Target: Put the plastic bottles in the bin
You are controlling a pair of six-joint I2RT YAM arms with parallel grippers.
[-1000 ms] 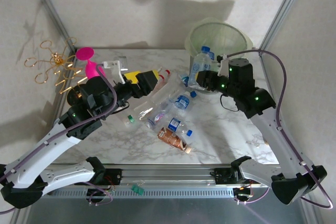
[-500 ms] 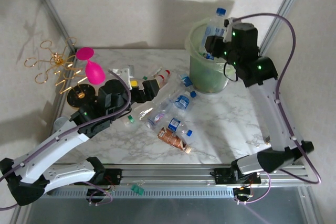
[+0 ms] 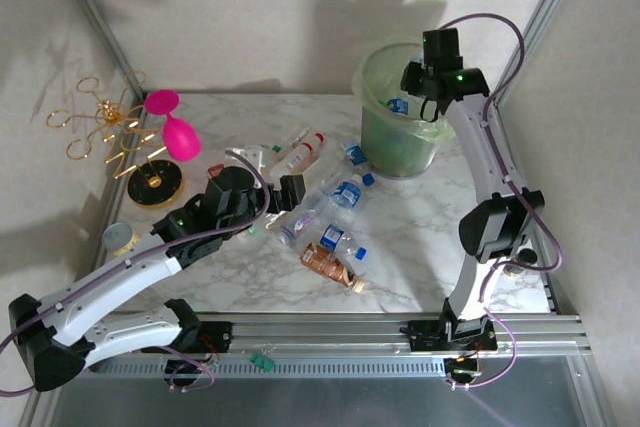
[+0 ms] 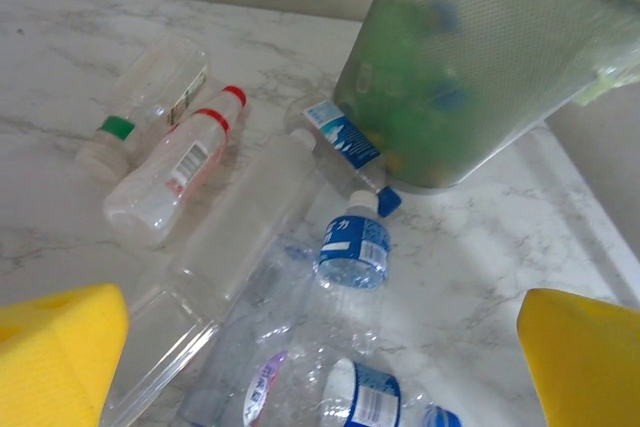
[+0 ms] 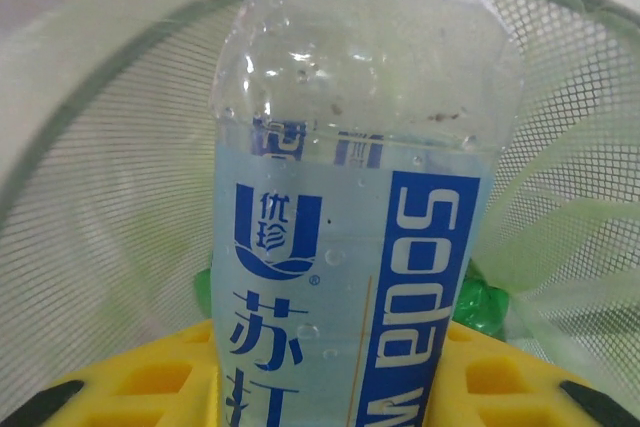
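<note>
Right gripper (image 3: 416, 97) is reaching over the mouth of the pale-green mesh bin (image 3: 372, 69). Its jaws are clamping a clear soda-water bottle (image 5: 350, 197) with a blue and white label. In the top view, another bottle's blue label (image 3: 398, 105) is showing inside the bin's rim. In the right wrist view, the bin's netted wall is showing behind the bottle, with something green low inside.

Left gripper (image 3: 292, 191) is hovering over the bottle pile on the marble table (image 3: 440, 227). Its jaws are standing wide apart, the yellow pads (image 4: 60, 347) gripping nothing.

On the table the following are lying:
- 1 red-capped bottle (image 4: 170, 172)
- 1 green-capped bottle (image 4: 150, 97) just beside it
- 1 blue-labelled bottle (image 4: 340, 142) touching the bin's base
- 1 copper-brown bottle (image 3: 330, 267) nearest the arms

A pink goblet (image 3: 175, 132) and a gold wire stand (image 3: 100, 127) are standing at the far left.
</note>
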